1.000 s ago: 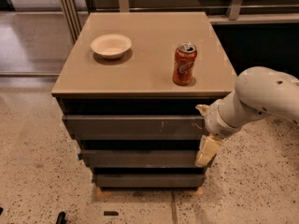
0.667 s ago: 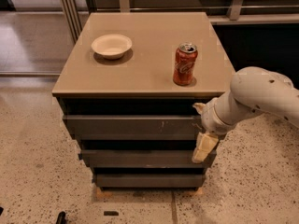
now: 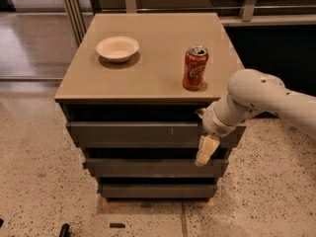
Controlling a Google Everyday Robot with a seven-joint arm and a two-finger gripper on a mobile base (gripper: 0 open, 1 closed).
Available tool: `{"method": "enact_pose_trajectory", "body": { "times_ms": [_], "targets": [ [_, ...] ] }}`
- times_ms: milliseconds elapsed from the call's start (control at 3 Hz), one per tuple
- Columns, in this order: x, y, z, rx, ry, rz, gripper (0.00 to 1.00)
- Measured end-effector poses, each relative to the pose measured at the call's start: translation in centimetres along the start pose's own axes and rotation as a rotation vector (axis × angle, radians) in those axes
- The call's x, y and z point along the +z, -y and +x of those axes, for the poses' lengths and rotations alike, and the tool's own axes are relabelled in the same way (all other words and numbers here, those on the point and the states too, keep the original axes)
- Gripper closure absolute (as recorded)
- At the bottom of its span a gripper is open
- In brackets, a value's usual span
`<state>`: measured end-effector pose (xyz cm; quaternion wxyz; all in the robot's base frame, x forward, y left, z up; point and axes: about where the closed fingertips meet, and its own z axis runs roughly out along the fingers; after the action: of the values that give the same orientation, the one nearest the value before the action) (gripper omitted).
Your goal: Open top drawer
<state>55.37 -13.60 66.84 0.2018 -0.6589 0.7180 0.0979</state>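
Dark grey and flat-faced, the top drawer (image 3: 133, 132) sat just beneath the smooth tan cabinet top (image 3: 158, 38), uppermost of three stepped drawer fronts, with small pale scratches right of centre. On the cabinet top stood one round, shallow cream bowl (image 3: 117, 48) and one red cylindrical can (image 3: 195, 68), well apart. A rounded white arm (image 3: 261, 95) brought the gripper (image 3: 205, 137) against the top drawer's right end. The gripper was spread. The floor (image 3: 34, 181) was speckled stone.

A bowl (image 3: 117, 48) is sitting on the surface (image 3: 158, 33), a can (image 3: 195, 68) standing to its right. The gripper (image 3: 204, 135) is hovering at the right end of the top drawer (image 3: 133, 132).
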Motion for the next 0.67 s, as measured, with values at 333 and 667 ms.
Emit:
{"method": "enact_pose_trajectory", "body": {
  "times_ms": [333,667],
  "targets": [
    [1.71,0.06,0.21,0.017,-0.004,-0.053,0.0],
    [2.45,-0.12,0.13,0.03,-0.021,-0.106,0.0]
  ]
}}
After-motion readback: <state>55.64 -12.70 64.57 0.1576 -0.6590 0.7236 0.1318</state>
